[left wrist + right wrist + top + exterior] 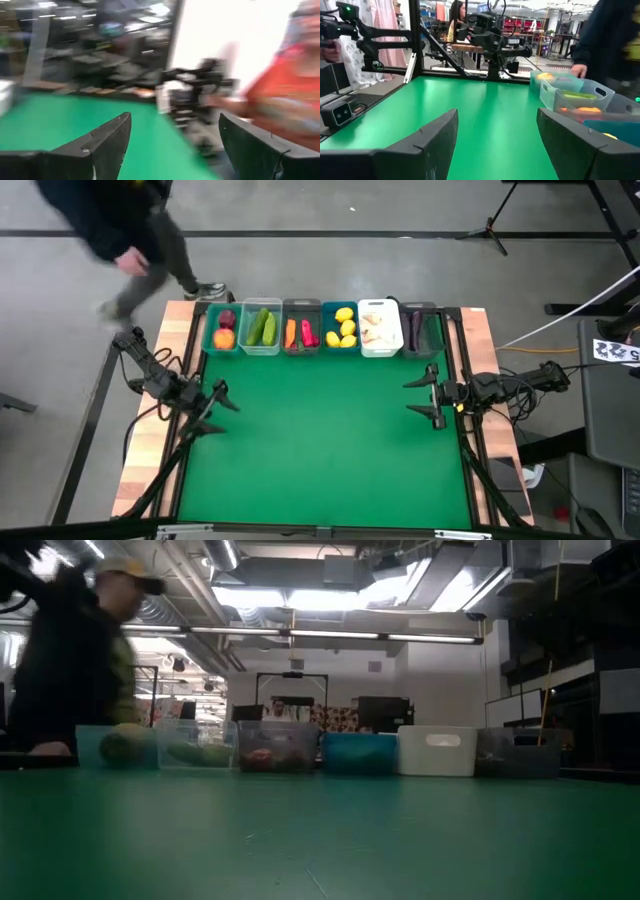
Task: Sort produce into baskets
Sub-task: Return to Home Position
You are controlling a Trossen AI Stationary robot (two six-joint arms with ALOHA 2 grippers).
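Well beyond the spread-fingered left gripper (222,406) and right gripper (422,397) stand six bins (300,303): the clear bin (260,352) holds two cucumbers (262,328), the blue bin (326,325) four lemons (345,328), the white bin (380,353) garlic (378,328).

Bright ceiling lights (330,600) above a grey floor (400,270).

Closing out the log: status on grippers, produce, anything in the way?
Left gripper open at left side; right gripper open at right side. Produce all in baskets, far edge. Person beyond baskets' left end.
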